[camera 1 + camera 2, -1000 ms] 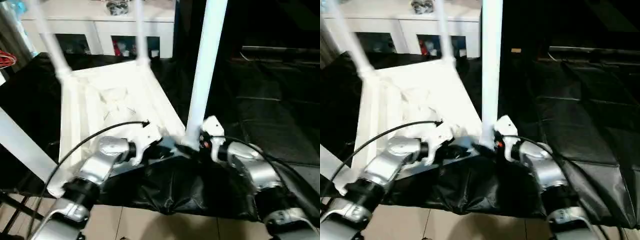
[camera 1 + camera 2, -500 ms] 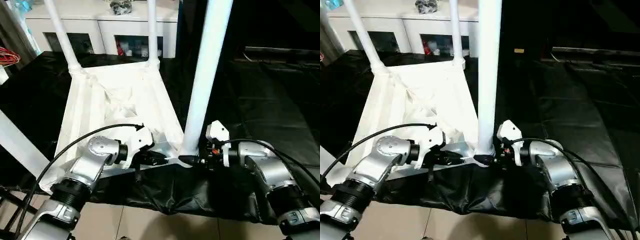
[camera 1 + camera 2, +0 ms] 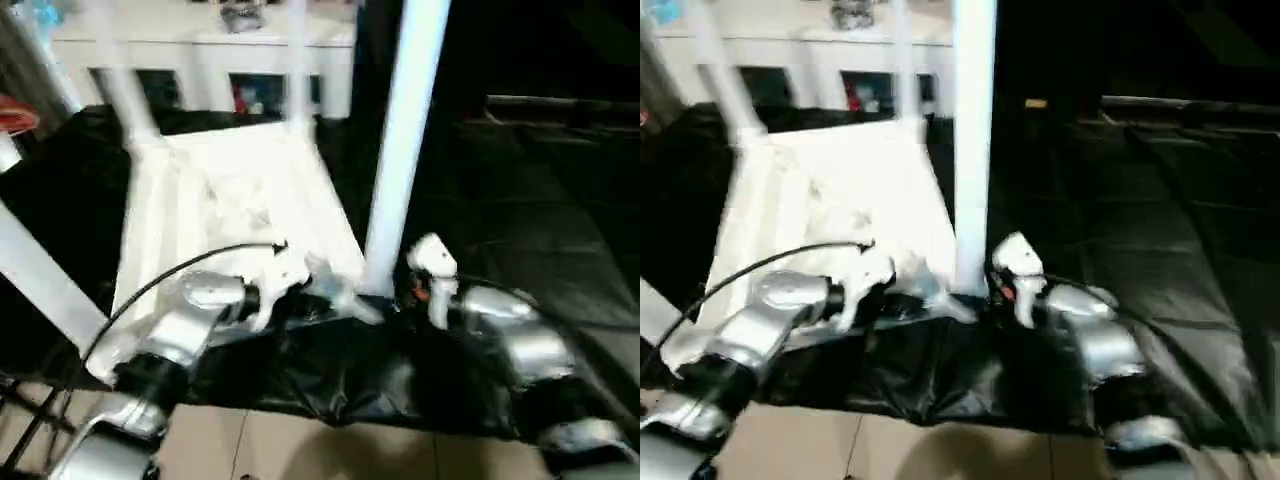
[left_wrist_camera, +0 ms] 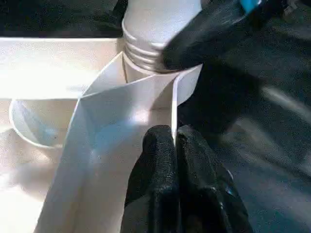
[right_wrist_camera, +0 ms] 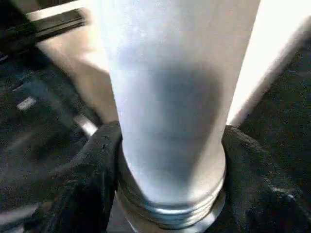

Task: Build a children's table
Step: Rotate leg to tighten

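I count one tabletop [image 3: 230,200], lying upside down with its ribbed underside facing up, and four white legs. Two legs [image 3: 120,90] stand in the far corner sockets, the second of them [image 3: 297,60] beside the first along the far edge. A third leg [image 3: 405,150] rises upright at the near corner between my two grippers. The fourth leg [image 3: 40,290] slants across the near-left side of my head view; I cannot tell whether it is seated in a socket.

My left gripper [image 4: 175,145] is pressed together on a thin upright rib of the tabletop, just beside the corner socket, one black finger on each side of the rib. My right gripper [image 5: 165,170] is wrapped around the base of the third leg, its fingers [image 5: 82,184] on either side of the tube right above the threaded end. In the left wrist view that threaded end sits at the mouth of the corner socket [image 4: 146,63], with threads still showing above the rim.

The tabletop rests on a large table draped in black cloth [image 3: 520,220], which hangs crumpled over the near edge. Below it the floor [image 3: 300,440] looks pale and tiled. Behind the table stands a white cabinet [image 3: 200,50] with open compartments holding small, blurred items.
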